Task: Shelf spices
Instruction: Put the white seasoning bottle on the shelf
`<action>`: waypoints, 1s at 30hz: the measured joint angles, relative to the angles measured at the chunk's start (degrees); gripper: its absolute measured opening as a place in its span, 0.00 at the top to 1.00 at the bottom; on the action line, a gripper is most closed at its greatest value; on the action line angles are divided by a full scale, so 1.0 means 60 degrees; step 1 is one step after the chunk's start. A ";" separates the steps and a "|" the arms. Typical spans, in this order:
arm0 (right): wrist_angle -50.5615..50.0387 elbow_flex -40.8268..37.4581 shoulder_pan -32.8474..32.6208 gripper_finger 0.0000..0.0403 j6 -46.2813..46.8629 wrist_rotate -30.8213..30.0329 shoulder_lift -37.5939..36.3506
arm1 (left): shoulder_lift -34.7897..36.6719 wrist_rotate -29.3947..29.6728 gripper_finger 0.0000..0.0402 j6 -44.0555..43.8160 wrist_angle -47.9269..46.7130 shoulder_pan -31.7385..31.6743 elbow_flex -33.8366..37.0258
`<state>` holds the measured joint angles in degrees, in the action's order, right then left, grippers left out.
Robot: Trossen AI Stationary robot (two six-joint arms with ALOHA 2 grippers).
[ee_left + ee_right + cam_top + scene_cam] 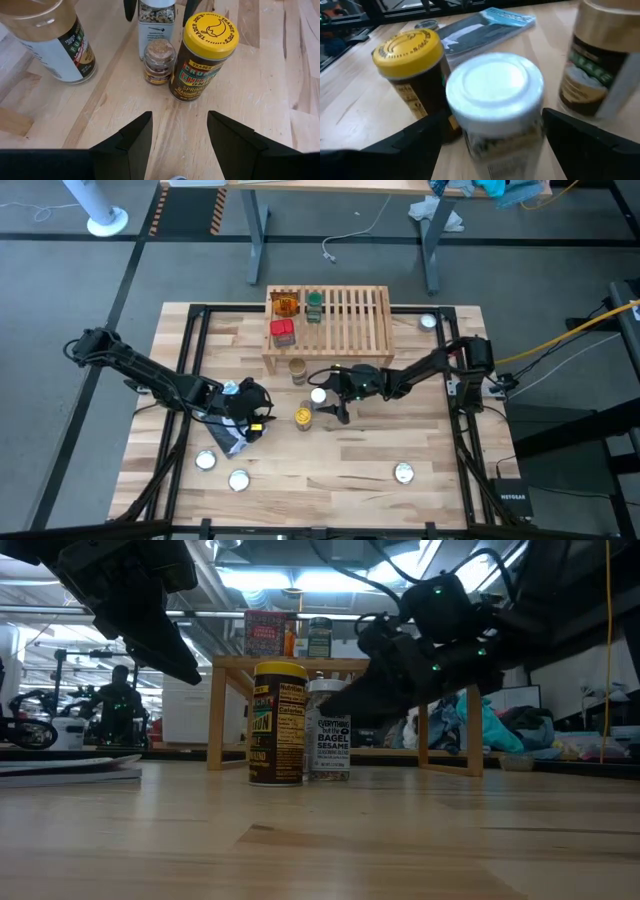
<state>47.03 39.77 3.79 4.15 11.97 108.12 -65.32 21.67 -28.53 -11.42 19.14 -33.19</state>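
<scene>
The light-wood shelf [340, 325] carries an orange packet [286, 306], a green-lidded jar [314, 302] and a red tin [283, 332]. On the table in front of it stand a tan-lidded jar [297, 368], a white-lidded jar [318, 395] and a yellow-lidded jar [303, 417]. The left wrist view also shows a small clear jar [159, 61] beside the yellow-lidded jar [202, 55]. My right gripper [492, 135] is open, a finger on either side of the white-lidded jar [494, 95], with no touch that I can see. My left gripper [180, 130] is open, left of the jars.
A blue-and-white pouch [230, 432] lies under my left gripper. Flat silver discs sit near the table's near edge [205, 460] [238, 478] [403, 472], and one lies right of the shelf [428, 321]. The right part of the shelf top [365, 320] is bare.
</scene>
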 joint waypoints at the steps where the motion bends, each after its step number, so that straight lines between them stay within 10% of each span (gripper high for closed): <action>1: 0.0002 0.0106 0.0000 0.17 -0.0009 0.0057 0.0072 | 0.0000 0.0000 0.55 0.0000 0.0000 0.0000 0.0000; 15: -0.0192 0.0426 0.0000 0.19 -0.0009 0.0253 0.0414 | 0.0004 -0.0002 0.55 0.0004 -0.0005 0.0003 0.0002; 30: -0.0507 0.0423 0.0000 0.48 -0.0027 0.0028 0.0411 | 0.0000 -0.0004 0.55 0.0001 -0.0004 0.0001 0.0004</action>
<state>43.99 42.30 3.79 3.99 12.14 110.59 -65.32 21.65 -28.53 -11.44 19.14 -33.17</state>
